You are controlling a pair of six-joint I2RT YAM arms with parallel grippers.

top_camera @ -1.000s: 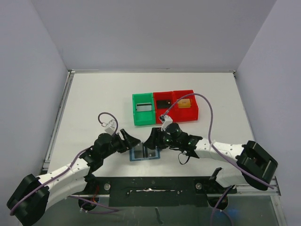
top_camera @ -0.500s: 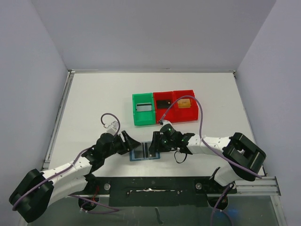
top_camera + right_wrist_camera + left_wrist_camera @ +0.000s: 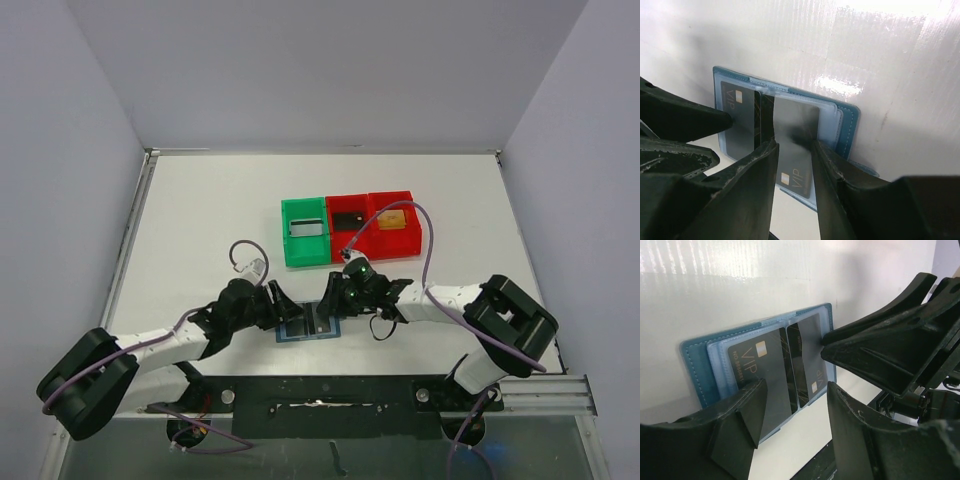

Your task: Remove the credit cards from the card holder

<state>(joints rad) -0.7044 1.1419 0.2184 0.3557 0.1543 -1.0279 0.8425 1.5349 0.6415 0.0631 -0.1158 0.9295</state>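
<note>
Both arms have dropped lower and closed in from either side on the wallet [image 3: 306, 328], which lies open on the table [image 3: 200, 220] between the left gripper [image 3: 279, 312] and the right gripper [image 3: 327, 301].

Left wrist: jaws parted, the nearer dark card [image 3: 762, 377] straight ahead between them, its long axis running away from the fingers.

Right wrist: jaws narrowed but apart, straddling the other card [image 3: 796, 127] lengthwise; whether they touch it I cannot tell. Each arm is nearest its own card.

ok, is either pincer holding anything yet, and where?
Cannot tell: right pincer straddles the dark grey card in the open light-blue wallet; left pincer stands open at its other panel's edge.
</note>
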